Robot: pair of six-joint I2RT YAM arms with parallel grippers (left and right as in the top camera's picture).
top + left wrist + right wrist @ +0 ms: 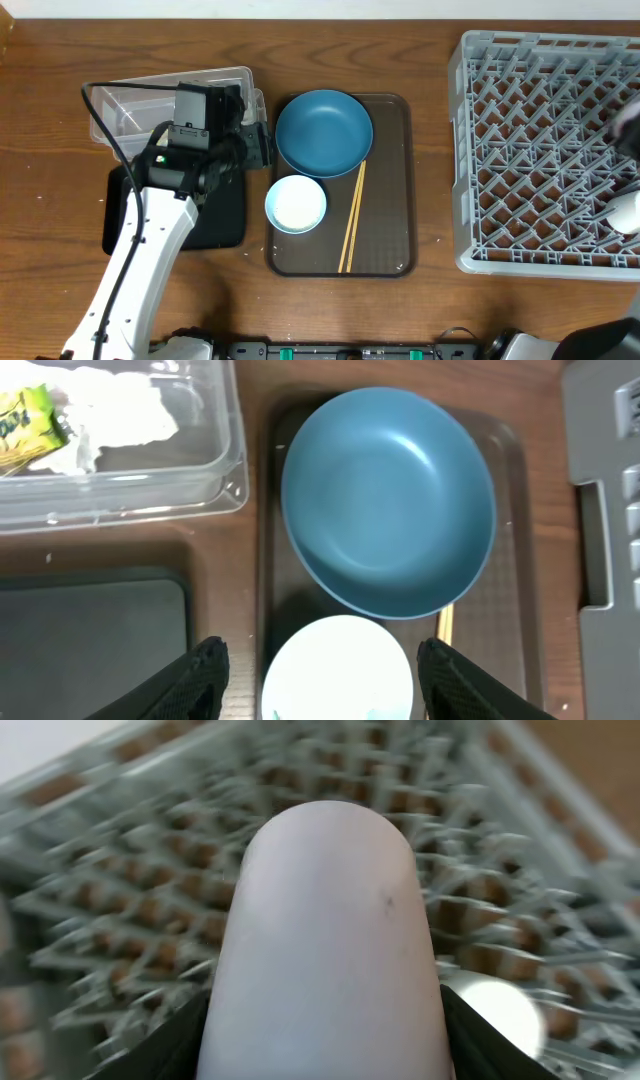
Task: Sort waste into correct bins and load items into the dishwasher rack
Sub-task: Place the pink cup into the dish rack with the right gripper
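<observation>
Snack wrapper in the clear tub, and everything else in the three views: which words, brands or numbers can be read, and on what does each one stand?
No text can be quoted from any view.
snack wrapper: dark print on yellow-green, too blurred and cut off to read.
pink cup, plate, bowl, tub, brown tray, rack: no text shows on them.

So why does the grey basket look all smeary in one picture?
Right wrist view: the dishwasher rack is streaked with blur, while the cup in the right tool looks fairly sharp; overhead view: the rack is crisp; left wrist view: sharp, with glare on the clear tub.
</observation>
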